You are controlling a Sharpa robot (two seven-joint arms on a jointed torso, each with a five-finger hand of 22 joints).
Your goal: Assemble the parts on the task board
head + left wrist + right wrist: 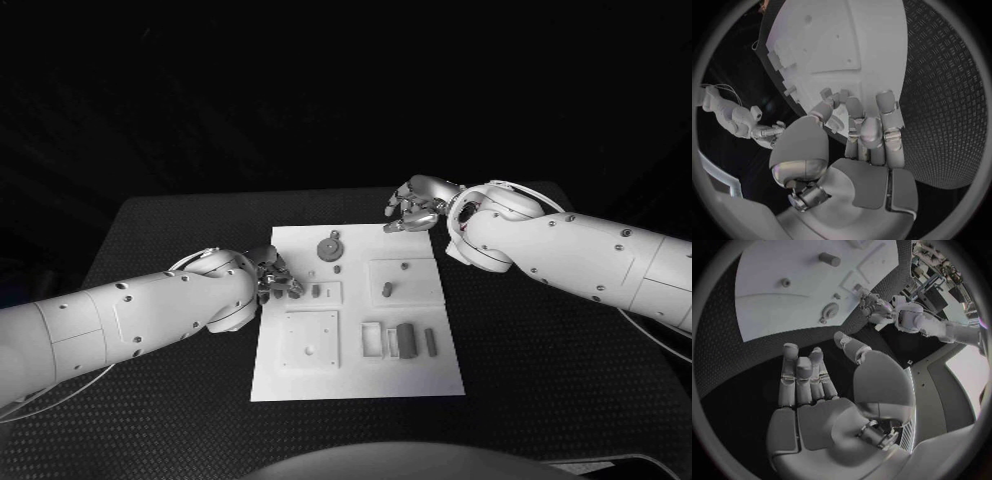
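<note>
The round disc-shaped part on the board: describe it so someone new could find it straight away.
Start at the white task board in the middle of the black table. Go to its far end, near the right hand. There lies the round part, a flat grey disc; its neighbours are square plates and upright or oblong pieces.

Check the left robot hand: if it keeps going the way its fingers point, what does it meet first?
Probably the task board. The left robot hand sits at its left edge, fingers pointing inward toward a small part just ahead. Height above the board is unclear, so it might pass over it.
</note>
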